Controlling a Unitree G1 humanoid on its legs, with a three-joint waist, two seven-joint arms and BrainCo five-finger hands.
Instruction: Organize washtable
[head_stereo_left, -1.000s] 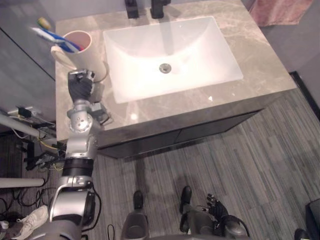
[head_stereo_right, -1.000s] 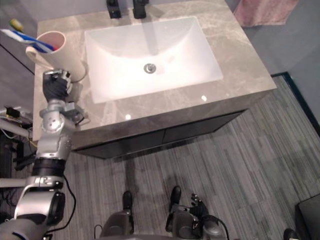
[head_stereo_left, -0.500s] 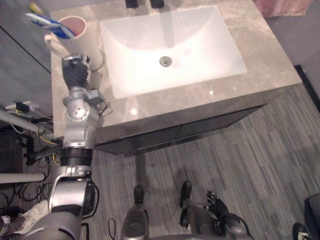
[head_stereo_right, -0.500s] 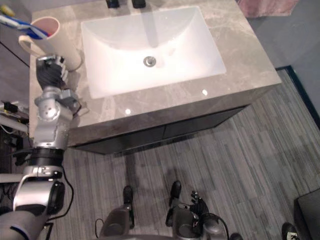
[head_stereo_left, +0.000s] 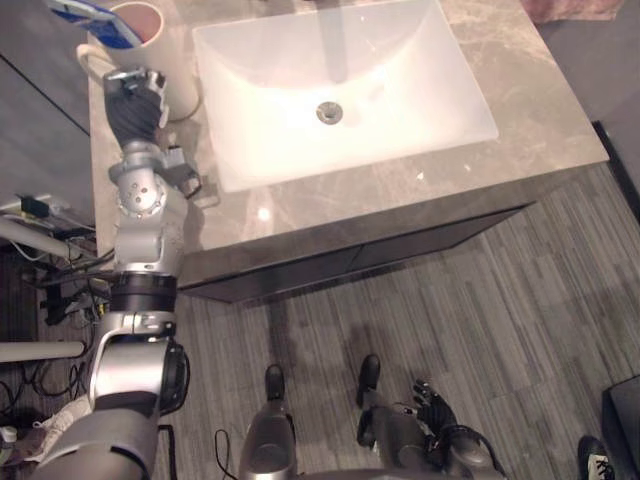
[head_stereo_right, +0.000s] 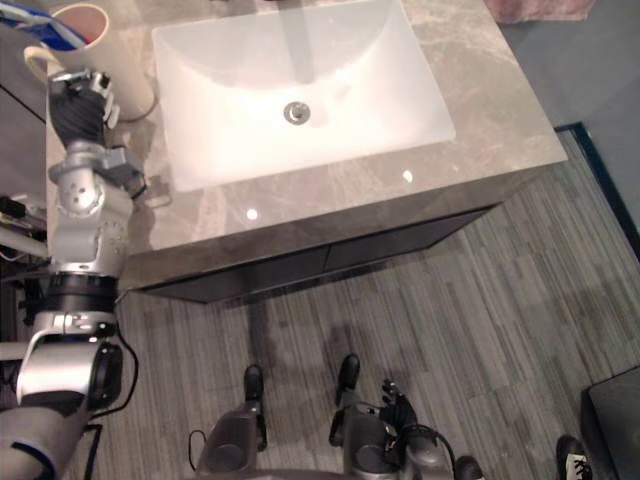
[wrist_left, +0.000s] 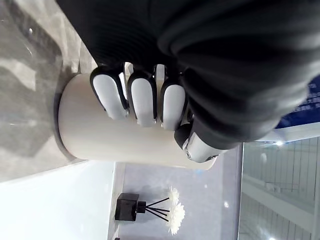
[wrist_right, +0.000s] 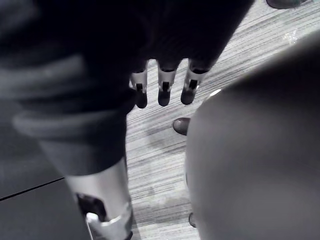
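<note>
Beside sink, left hand (curled) by cup.

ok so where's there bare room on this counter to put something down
Free: the wide counter strip right of the sink, and the narrower strip between sink and front edge. Crowded: the left strip, where the cup with a toothbrush stands and the left hand is up against it.

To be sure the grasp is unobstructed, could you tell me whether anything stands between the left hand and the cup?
Nothing visible does. The left hand is close beside the cup at the back left corner of the counter; the wrist view shows no object between them. The right hand hangs idle at the robot's side.
</note>
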